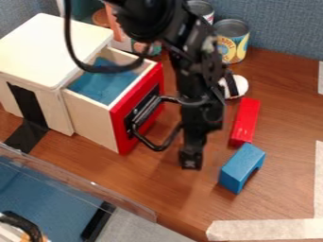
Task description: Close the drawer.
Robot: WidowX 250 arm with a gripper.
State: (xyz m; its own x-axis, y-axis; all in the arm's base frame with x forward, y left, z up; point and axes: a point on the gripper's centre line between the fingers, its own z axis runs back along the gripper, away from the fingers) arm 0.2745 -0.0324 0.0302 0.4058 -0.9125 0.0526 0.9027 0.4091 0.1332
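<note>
The red-fronted wooden drawer stands open, blue inside.

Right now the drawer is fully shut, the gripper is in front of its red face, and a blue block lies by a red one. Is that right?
Not quite: the drawer is open, not shut; the camera view shows its blue interior. The gripper is in front of the red face, and the blue block lies by the red one.

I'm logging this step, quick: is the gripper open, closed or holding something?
Gripper: by the drawer handle; open or closed cannot be told from here.
</note>
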